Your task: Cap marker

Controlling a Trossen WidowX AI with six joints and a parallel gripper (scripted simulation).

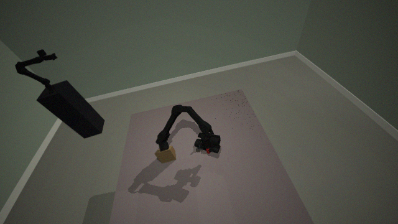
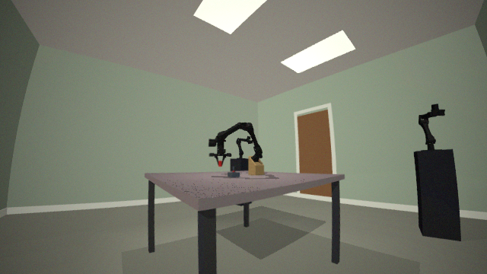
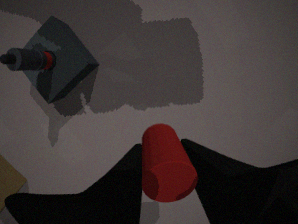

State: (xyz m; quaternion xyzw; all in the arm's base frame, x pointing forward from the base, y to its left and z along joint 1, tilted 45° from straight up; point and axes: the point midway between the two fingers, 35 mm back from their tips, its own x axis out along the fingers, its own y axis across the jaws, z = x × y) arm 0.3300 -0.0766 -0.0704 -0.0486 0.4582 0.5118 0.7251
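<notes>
The red cap [image 1: 208, 150] [image 2: 220, 164] [image 3: 162, 160] is held between the fingertips of my gripper [image 2: 220, 162] [image 3: 161, 147], which is shut on it above the table. The dark blue-grey holder block [image 2: 233, 175] [image 3: 70, 62] stands on the table [image 1: 249, 186] [image 2: 236, 190]. The marker [image 3: 30, 59] stands in the block, with a dark body and tip and a red band near the block. In the wrist view it is at the upper left, apart from the cap. In the top view the arm mostly hides the block.
A tan wooden block [image 1: 166, 155] [image 2: 256, 167] [image 3: 7, 182] stands at the arm's base. A second black arm [image 1: 34, 59] [image 2: 428, 127] stands on a dark pedestal [image 1: 74, 112] [image 2: 437, 190] away from the table. Arm shadows fall on the table.
</notes>
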